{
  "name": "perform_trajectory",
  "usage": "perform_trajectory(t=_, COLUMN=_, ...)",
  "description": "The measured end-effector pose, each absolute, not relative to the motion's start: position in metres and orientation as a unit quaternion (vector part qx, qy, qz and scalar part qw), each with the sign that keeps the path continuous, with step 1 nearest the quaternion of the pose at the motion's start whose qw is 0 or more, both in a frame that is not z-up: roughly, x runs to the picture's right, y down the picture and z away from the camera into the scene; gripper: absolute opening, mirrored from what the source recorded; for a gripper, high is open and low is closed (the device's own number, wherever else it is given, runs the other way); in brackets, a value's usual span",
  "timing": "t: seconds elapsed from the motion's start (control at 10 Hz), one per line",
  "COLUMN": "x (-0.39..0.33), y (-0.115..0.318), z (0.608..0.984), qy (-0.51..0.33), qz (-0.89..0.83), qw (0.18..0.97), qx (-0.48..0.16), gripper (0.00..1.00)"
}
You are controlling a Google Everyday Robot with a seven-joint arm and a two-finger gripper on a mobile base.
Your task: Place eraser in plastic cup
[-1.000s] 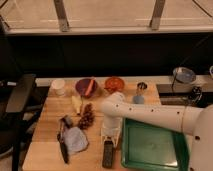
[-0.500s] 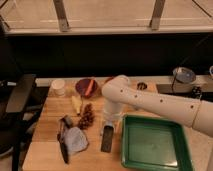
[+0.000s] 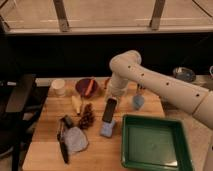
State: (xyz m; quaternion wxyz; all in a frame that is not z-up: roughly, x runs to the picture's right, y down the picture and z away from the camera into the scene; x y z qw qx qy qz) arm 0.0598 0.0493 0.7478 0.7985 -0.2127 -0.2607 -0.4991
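The eraser (image 3: 109, 110) is a dark flat block, held upright over the middle of the wooden table (image 3: 45, 125). My gripper (image 3: 113, 98) reaches down from the white arm (image 3: 150, 80) and is shut on the eraser's top end. The eraser's lower end hangs well above a light blue-grey sponge-like block (image 3: 106, 130). The plastic cup (image 3: 138, 102), small and light blue, stands upright to the right of the eraser, about a cup's width away.
A green tray (image 3: 131, 150) lies at the front right. A white cup (image 3: 59, 86), a dark red bowl (image 3: 82, 89), a small dark metallic cup (image 3: 141, 88), a brown cone (image 3: 87, 117), a grey cloth (image 3: 75, 140) and a black tool (image 3: 63, 147) stand around.
The eraser has moved from the table's front towards the middle and now stands upright in my gripper. The arm has swung back and up with it, uncovering the green tray.
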Motion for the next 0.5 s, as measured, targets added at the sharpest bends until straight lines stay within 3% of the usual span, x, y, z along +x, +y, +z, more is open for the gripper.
perform_trajectory(t=0.5, x=0.0791, y=0.0345, z=0.7532, qy=-0.256, qz=-0.482, qw=0.813, qx=-0.204, gripper=0.0)
